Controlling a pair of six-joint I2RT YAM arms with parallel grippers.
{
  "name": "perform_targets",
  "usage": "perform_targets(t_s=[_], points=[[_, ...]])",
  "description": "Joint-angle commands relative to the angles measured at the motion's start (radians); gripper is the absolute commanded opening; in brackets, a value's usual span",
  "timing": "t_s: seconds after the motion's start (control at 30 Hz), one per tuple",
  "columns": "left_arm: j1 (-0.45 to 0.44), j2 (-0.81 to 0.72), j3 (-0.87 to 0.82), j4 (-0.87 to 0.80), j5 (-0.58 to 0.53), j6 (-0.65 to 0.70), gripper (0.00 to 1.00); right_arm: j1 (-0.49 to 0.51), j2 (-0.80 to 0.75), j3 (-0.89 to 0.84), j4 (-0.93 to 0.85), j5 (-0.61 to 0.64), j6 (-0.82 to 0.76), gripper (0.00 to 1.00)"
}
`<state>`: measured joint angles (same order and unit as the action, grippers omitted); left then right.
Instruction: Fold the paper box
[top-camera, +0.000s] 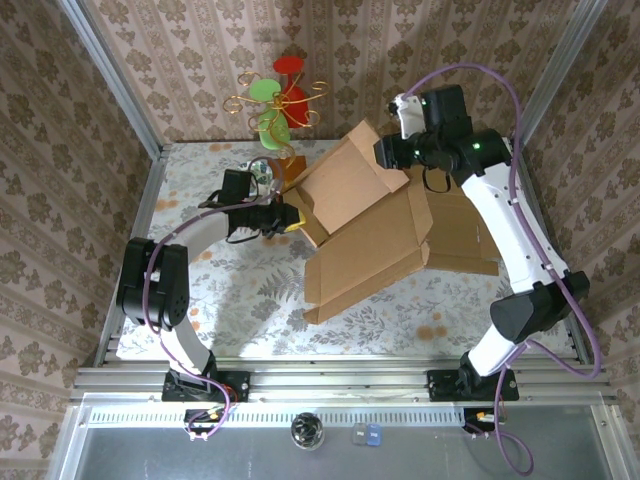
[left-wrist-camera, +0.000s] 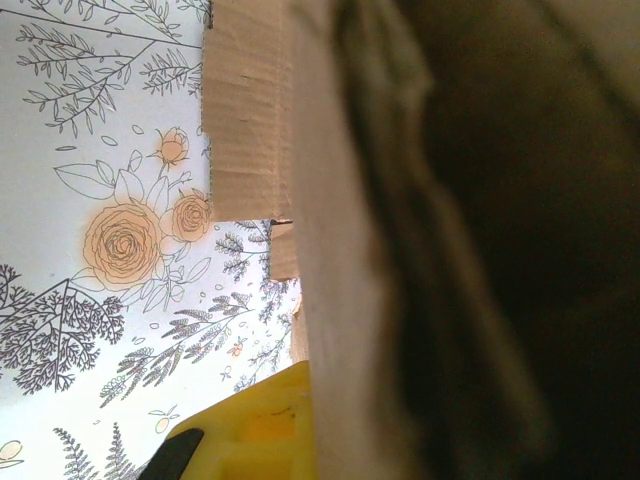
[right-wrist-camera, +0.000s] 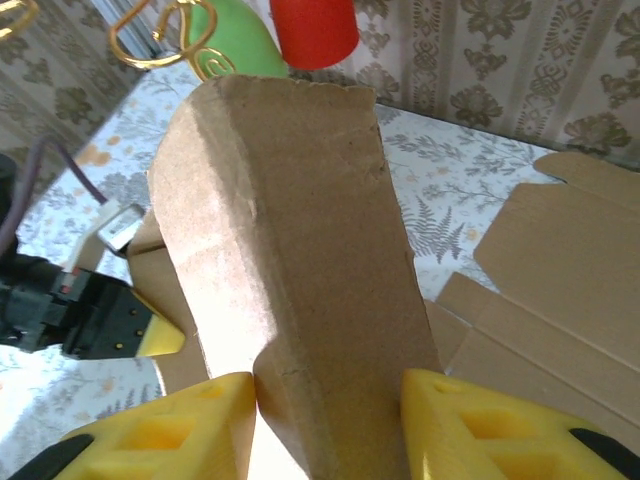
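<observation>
At the middle of the worktop (top-camera: 240, 290) we see the paper box (top-camera: 370, 235) lying half folded. The right pincer (right-wrist-camera: 328, 395) is closing on its raised flap with both fingers, and the left pincer (top-camera: 288, 218), closed tight, sits against its left edge.

I see the flower-printed table (top-camera: 200, 290) carrying the paper box (top-camera: 370, 250), its brown panels sprawling over the middle and right. At the far edge stands a gold-wire ornament (top-camera: 278, 105), green and red.
</observation>
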<state>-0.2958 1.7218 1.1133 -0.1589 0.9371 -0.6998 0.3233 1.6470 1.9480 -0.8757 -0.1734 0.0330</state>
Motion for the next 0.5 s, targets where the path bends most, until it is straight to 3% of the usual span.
perform_targets(t_s=[0.0,0.33,0.47], points=[[-0.003,-0.011,0.047,-0.015,0.016,0.030,0.00,0.028,0.015,0.035,-0.050,0.140,-0.047,0.42],[-0.003,-0.021,0.040,-0.027,0.011,0.036,0.00,0.125,0.057,0.053,-0.069,0.494,-0.110,0.42],[-0.003,-0.024,0.046,-0.037,0.003,0.038,0.00,0.156,0.080,0.074,-0.077,0.601,-0.111,0.29]])
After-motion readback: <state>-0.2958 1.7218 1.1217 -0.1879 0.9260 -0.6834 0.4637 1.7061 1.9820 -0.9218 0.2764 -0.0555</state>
